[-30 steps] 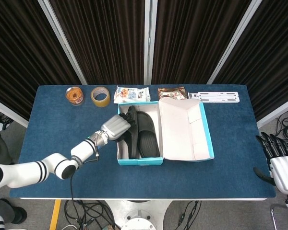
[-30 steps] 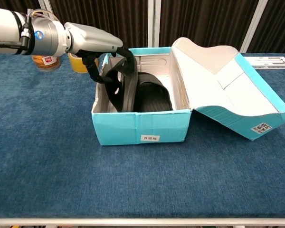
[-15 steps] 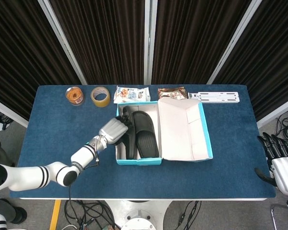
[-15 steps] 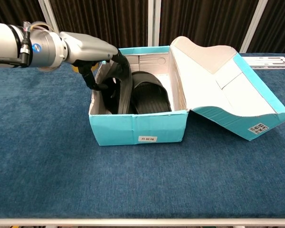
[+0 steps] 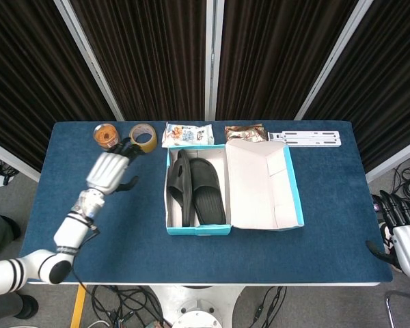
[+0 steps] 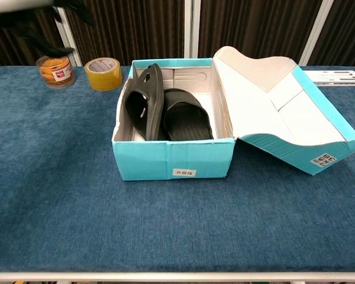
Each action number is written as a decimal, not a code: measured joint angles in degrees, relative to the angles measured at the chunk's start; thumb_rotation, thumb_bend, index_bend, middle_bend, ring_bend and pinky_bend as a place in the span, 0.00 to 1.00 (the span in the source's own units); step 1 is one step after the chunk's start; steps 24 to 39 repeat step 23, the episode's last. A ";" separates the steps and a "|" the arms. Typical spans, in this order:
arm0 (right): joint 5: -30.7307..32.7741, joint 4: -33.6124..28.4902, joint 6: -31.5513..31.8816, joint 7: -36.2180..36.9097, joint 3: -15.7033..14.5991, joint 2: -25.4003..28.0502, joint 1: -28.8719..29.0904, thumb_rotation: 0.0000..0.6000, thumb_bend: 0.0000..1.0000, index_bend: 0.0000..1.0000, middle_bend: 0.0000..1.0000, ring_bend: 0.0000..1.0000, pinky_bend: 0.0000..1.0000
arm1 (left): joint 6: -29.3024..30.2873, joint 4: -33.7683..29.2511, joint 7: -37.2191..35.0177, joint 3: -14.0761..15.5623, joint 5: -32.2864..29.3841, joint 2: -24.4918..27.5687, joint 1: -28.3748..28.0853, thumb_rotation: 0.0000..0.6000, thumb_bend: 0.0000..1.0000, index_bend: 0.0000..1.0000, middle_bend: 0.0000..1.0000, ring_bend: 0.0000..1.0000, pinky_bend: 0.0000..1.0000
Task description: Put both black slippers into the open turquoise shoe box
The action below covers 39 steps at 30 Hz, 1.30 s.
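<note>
both black rubber slippers sit inside the open turquoise cardboard shoe box — one flat, the other tipped on edge against the left wall, likely because the fit is tight. left hand hovers over bare blue cloth, fingers loosely spread, holding nothing. right hand idles off the table's edge, empty too. a yellow tape roll and small orange jar stand clear behind — nothing blocks the box.

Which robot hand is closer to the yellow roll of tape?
Left. The left hand hovers just beside the yellow roll of tape, holding nothing. The right hand sits far away past the blue table's opposite edge.
</note>
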 measured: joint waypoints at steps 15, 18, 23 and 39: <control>-1.41 4.04 -1.10 6.11 -1.14 -3.89 0.74 1.00 0.13 0.00 0.03 0.00 0.11 | 24.85 5.04 -12.77 8.74 13.67 3.49 27.63 1.00 0.29 0.22 0.16 0.00 0.18; -1.54 4.47 0.58 5.94 -1.39 -4.70 -0.36 1.00 0.13 0.00 0.03 0.00 0.10 | 27.90 3.41 -11.43 10.22 15.65 4.17 31.03 1.00 0.29 0.22 0.16 0.00 0.18; -1.93 4.73 3.19 3.94 -1.74 -5.97 -2.08 1.00 0.13 0.00 0.04 0.00 0.10 | 30.29 -0.23 -8.12 11.71 18.34 4.62 35.15 1.00 0.29 0.22 0.16 0.00 0.18; -1.93 4.73 3.19 3.94 -1.74 -5.97 -2.08 1.00 0.13 0.00 0.04 0.00 0.10 | 30.29 -0.23 -8.12 11.71 18.34 4.62 35.15 1.00 0.29 0.22 0.16 0.00 0.18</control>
